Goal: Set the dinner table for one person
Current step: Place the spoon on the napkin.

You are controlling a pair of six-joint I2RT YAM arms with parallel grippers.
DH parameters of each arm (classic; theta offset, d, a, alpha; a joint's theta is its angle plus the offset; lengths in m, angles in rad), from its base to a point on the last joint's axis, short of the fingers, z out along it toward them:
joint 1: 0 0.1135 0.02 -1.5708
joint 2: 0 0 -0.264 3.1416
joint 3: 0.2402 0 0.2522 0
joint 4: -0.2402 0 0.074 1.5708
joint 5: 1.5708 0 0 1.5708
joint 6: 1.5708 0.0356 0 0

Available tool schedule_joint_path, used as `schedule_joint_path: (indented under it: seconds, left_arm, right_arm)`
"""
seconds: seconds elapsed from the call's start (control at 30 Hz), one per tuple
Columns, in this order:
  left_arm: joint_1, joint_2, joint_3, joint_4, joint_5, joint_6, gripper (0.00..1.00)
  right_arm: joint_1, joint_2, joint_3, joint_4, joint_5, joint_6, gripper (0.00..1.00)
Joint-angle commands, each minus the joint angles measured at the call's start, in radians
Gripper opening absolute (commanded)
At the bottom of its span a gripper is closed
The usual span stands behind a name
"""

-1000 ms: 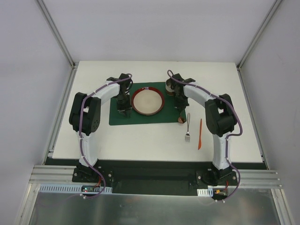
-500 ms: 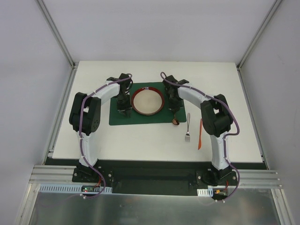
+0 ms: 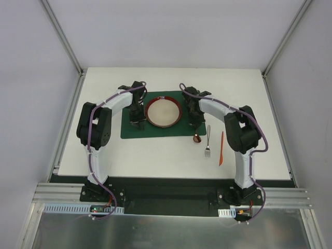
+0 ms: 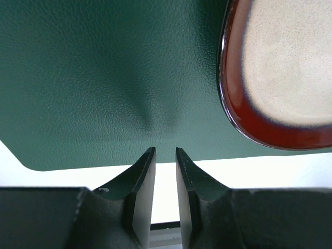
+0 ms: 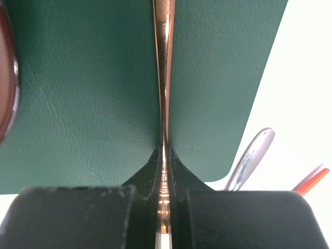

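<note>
On dinner table point(image 3: 155, 155): 1 plate point(image 3: 163, 112), 1 fork point(image 3: 208, 141), 1 knife point(image 3: 221, 148) | right claw point(image 5: 164, 151) clamps spoon point(image 5: 163, 78) | left claw point(image 4: 165, 155) ajar

Nothing legible — no text, labels, numbers.

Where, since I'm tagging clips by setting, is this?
Probably a robotics lab cell: a white table fenced by aluminium frame posts and blank panels, with a left arm and right arm bolted at its edge.
</note>
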Motion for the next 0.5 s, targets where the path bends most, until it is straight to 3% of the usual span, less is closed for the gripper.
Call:
schedule_joint_path:
  seconds: [0.0,0.13,0.2,0.27,0.47]
  left_arm:
    - [-0.008,-0.008,0.025,-0.015,0.008,0.018,0.22]
    - [-0.008,-0.006,0.025,-0.017,0.008,0.017,0.22]
    - [-0.008,-0.005,0.025,-0.015,0.014,0.015,0.22]
    - [-0.008,-0.006,0.022,-0.015,0.011,0.015,0.22]
    - [-0.010,-0.034,0.010,-0.015,0.017,0.012,0.23]
  right_arm:
    - [0.013,-0.058,-0.063,-0.042,0.018,-0.001,0.00]
    - [0.026,-0.078,-0.097,-0.033,0.050,0.020,0.01]
    - [0.029,-0.081,-0.091,-0.039,0.067,0.020,0.15]
    - [0.033,-0.093,-0.069,-0.058,0.090,0.016,0.24]
    - [0.046,-0.171,-0.008,-0.110,0.140,-0.003,0.31]
